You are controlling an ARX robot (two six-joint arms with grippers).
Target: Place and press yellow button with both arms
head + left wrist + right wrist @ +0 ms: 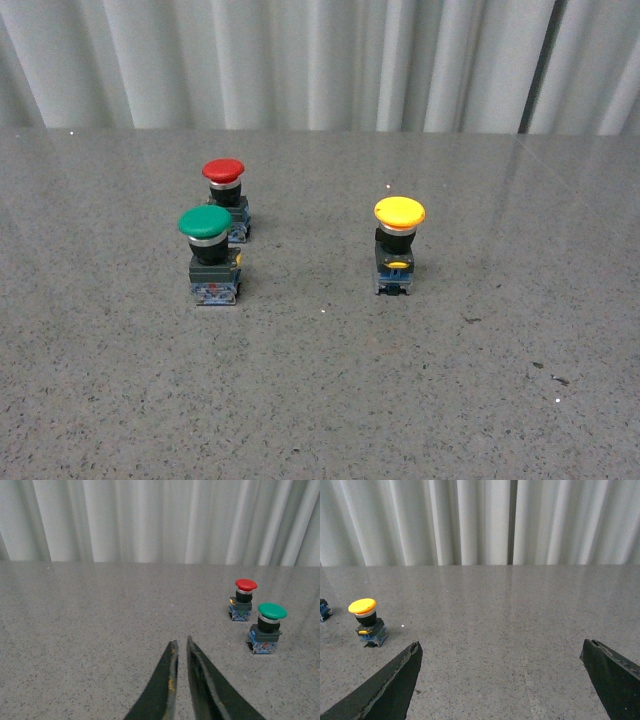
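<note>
The right gripper (500, 647) hung wide open and empty, seemingly readied for the upright yellow button (366, 622) nearby, while the left gripper (181, 641), nearly closed, held nothing.

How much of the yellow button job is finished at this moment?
Nothing looks done yet. The yellow button stands upright on the table, with neither gripper touching it. Nothing is in hand: the left gripper is shut and empty, the right gripper wide open. Grasping, placing and pressing all remain.
</note>
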